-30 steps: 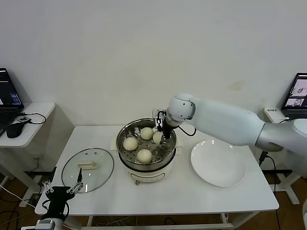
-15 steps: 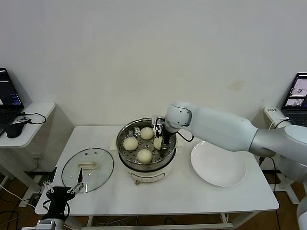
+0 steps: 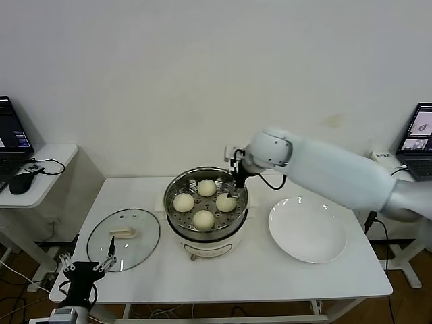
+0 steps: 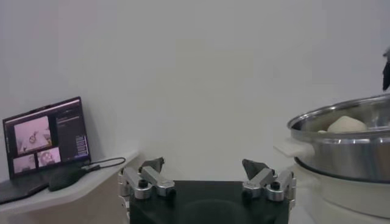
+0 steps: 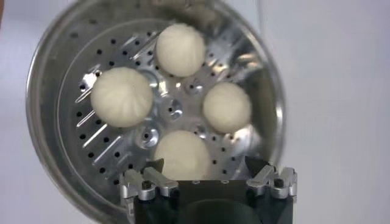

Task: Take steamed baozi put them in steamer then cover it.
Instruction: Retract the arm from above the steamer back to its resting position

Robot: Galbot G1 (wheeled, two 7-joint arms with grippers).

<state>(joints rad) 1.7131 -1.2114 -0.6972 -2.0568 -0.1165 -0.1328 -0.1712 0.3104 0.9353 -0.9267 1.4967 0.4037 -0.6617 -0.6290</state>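
Several cream-white baozi (image 3: pixel 203 219) lie in the shiny perforated steamer (image 3: pixel 177 181) on its white pot; from above they show as a ring (image 5: pixel 122 96) inside the basket (image 5: pixel 55 73). My right gripper (image 3: pixel 237 177) hovers open just above the steamer's far right rim, holding nothing, with the nearest bun (image 5: pixel 181 155) below its spread fingers (image 5: pixel 206 165). The glass cover (image 3: pixel 145 233) with its beige handle (image 3: pixel 123 233) lies flat on the table left of the steamer. My left gripper (image 3: pixel 88 264) waits open above the table's front left corner, and its open fingers (image 4: pixel 203 164) face the steamer's side (image 4: pixel 347 149).
A white plate (image 3: pixel 307 229) lies on the table right of the steamer. A side table with a laptop and mouse (image 3: pixel 20 182) stands at the far left, and another laptop (image 3: pixel 418 128) at the far right. The wall is close behind the table.
My right gripper has opened, left the fourth bun in the steamer's right side, and risen back toward the far right rim. The left arm has not moved.
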